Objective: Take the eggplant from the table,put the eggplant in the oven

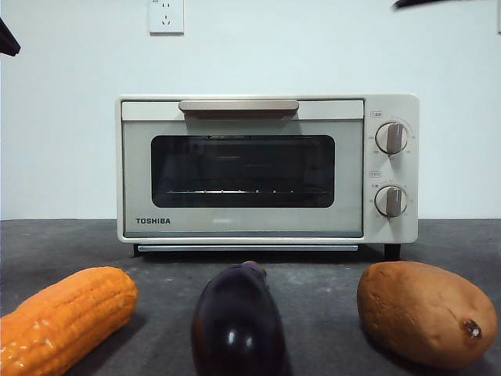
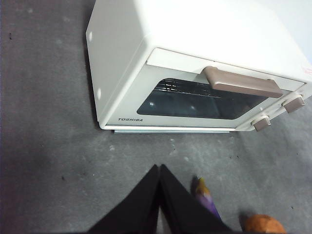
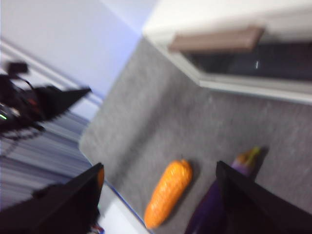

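Observation:
The eggplant (image 1: 237, 321), glossy dark purple, lies on the grey table (image 1: 313, 282) in front of the oven (image 1: 243, 172), end-on to the front camera. The oven's glass door is closed. High over the table, my left gripper (image 2: 159, 170) is shut with nothing in it; the eggplant's stem end (image 2: 207, 197) peeks out beside its jaws. My right gripper (image 3: 159, 165) is partly open above the table, with the eggplant (image 3: 214, 204) partly behind one jaw. The right wrist view is blurred.
An orange corn cob (image 1: 63, 317) lies left of the eggplant and a brown tuber (image 1: 427, 313) right of it. The other arm (image 3: 58, 100) shows at the edge of the right wrist view. Black arm tips (image 1: 8, 39) sit at the front view's top corners.

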